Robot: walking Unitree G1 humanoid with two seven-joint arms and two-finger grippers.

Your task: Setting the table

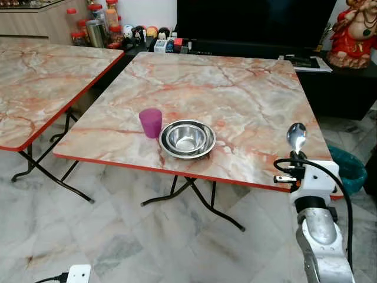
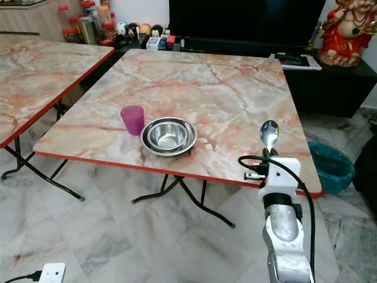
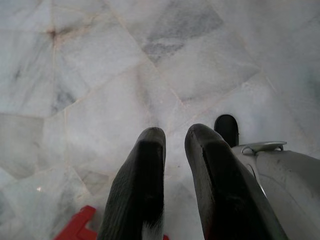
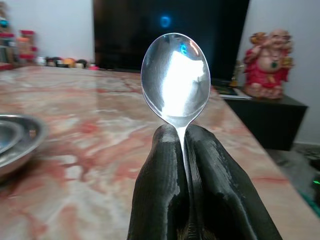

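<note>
Right claw (image 1: pixel 297 154) pinches the spoon (image 1: pixel 296 137) by its handle, bowl up, long axis vertical, lower right of frame at the tabletop (image 1: pixel 247 100) near edge; steel bowl (image 1: pixel 187 139) sits frame-left of it, pink cup (image 1: pixel 151 122) beyond; left claw (image 3: pixel 175 145) idle, narrow gap, empty.

A shiny metal spoon (image 4: pixel 176 80) stands upright, bowl up, over the bench's (image 1: pixel 247 88) near right edge. Two nested steel bowls (image 1: pixel 187 139) sit near the front edge — a purple cup (image 1: pixel 151 122) just beside them.
</note>
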